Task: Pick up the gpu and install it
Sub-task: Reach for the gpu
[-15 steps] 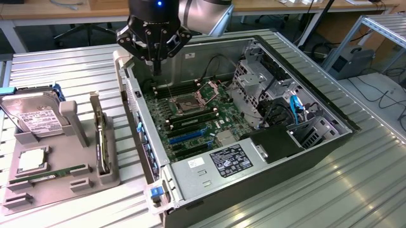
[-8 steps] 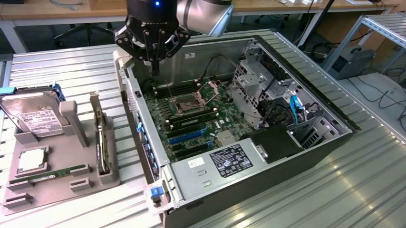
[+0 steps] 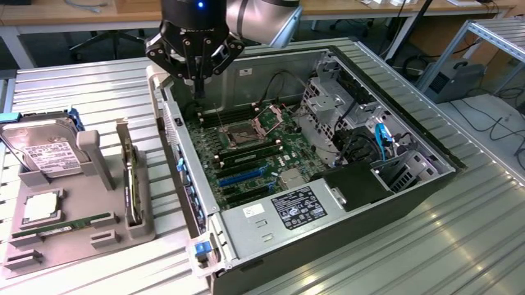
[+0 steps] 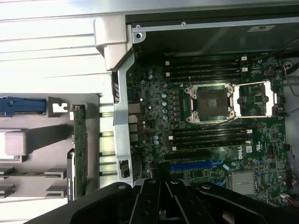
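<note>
The gpu stands on its edge in a slot of the grey holder, at the exterior view's left of the open computer case. In the wrist view the gpu appears as a thin card seen edge-on beside the case wall. My gripper hangs over the far corner of the case, above the motherboard, well apart from the gpu. Its fingers are shut together with nothing between them. The gripper has its dark body at the wrist picture's edge, just below the blue expansion slot.
The holder also carries a silver hard drive, a processor chip and a green memory stick. Inside the case are an open processor socket, a drive cage and cables. All rests on a ribbed metal table.
</note>
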Robot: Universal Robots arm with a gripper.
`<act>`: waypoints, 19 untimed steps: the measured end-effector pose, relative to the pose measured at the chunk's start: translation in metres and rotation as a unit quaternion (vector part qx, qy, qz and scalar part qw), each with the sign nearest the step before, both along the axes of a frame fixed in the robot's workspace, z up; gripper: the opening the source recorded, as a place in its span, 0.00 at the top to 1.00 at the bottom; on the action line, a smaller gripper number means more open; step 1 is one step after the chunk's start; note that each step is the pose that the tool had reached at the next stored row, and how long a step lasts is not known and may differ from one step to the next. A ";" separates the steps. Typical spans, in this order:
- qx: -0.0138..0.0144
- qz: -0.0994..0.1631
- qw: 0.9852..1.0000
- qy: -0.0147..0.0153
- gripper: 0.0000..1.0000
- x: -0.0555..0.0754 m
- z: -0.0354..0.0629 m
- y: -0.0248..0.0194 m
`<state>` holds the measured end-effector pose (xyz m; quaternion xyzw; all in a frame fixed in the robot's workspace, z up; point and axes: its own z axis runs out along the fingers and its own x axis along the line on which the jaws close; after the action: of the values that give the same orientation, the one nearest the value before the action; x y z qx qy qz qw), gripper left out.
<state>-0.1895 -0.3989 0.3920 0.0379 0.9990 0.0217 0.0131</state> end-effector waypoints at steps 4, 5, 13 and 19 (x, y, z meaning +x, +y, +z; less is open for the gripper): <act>0.000 0.000 1.000 0.000 0.89 -0.002 0.0000 0.0000; 0.000 0.000 1.000 0.000 0.89 -0.002 0.0000 0.0000; 0.000 0.000 1.000 0.000 0.89 -0.004 -0.0001 0.0000; 0.000 0.000 1.000 0.000 0.89 -0.006 -0.0001 0.0000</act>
<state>-0.1955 -0.3989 0.3918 0.0379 0.9990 0.0217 0.0131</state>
